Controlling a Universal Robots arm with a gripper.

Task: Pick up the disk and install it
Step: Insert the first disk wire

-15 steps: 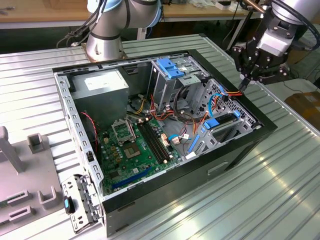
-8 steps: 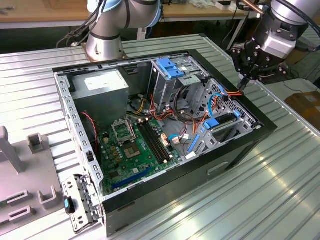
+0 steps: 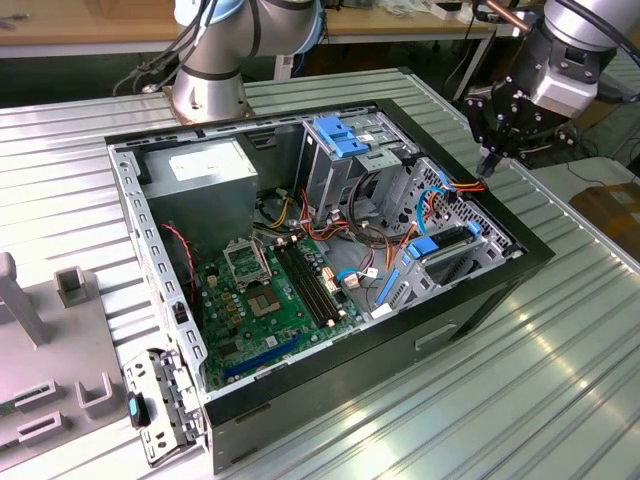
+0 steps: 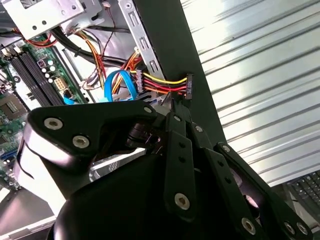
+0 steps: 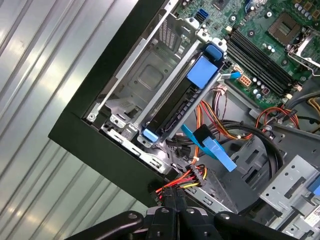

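My gripper (image 3: 489, 163) hangs over the open computer case's rim at the exterior view's right. Its black fingers (image 4: 176, 131) stand shut, tips together. The tips (image 5: 173, 201) rest against a bundle of red, yellow and orange wires (image 4: 162, 85) that ends in a black plug (image 4: 189, 84) on the rim. I cannot tell whether a wire is pinched. What looks like the disk (image 5: 175, 111) sits edge-on in the drive cage, a dark slab between blue rail ends (image 5: 202, 70). The same slab (image 3: 445, 241) shows in the exterior view.
The case (image 3: 300, 390) lies open on a ribbed metal table (image 3: 560, 340). It holds a green motherboard (image 3: 265, 300), a grey power-supply box (image 3: 205, 170), a blue bracket (image 3: 338, 135) atop the upper bay and a blue flat cable (image 5: 210, 146). Grey fixtures (image 3: 75, 290) stand at the exterior view's left.
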